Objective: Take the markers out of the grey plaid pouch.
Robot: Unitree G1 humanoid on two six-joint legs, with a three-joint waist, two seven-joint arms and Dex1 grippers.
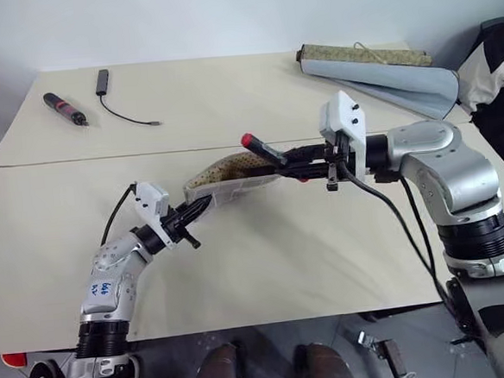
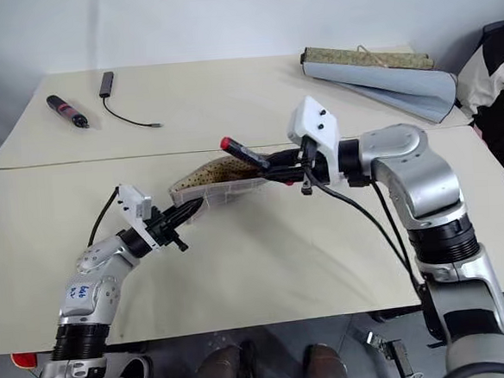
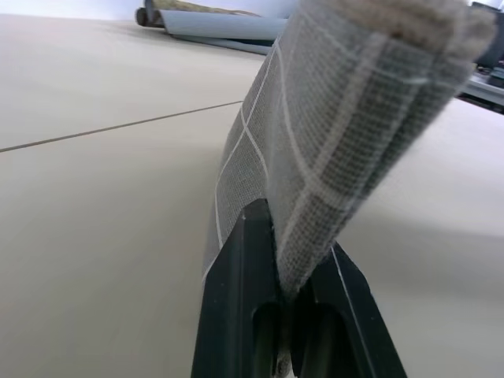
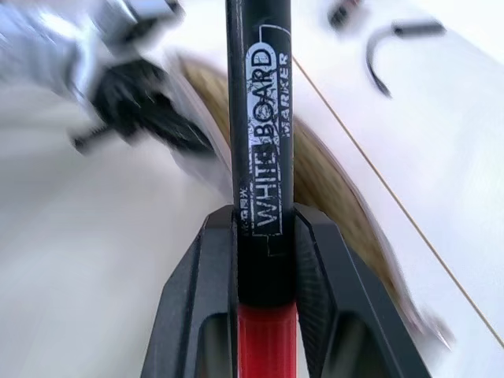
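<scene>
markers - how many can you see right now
1: a red-capped marker clamped in the right gripper, above the open mouth of the grey plaid pouch that the left gripper pinches. Another may be hidden inside.

Coarse woven cloth pouch [image 3: 339, 118]; glossy, probably plastic marker [image 4: 260, 142]; matt table [image 1: 326, 262].

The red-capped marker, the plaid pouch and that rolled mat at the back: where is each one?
red-capped marker [image 1: 250, 141]: left eye view, on its red cap.
plaid pouch [image 3: 331, 150]: left wrist view, on its grey outer fabric.
rolled mat [image 1: 400, 79]: left eye view, on its blue-grey face.
</scene>
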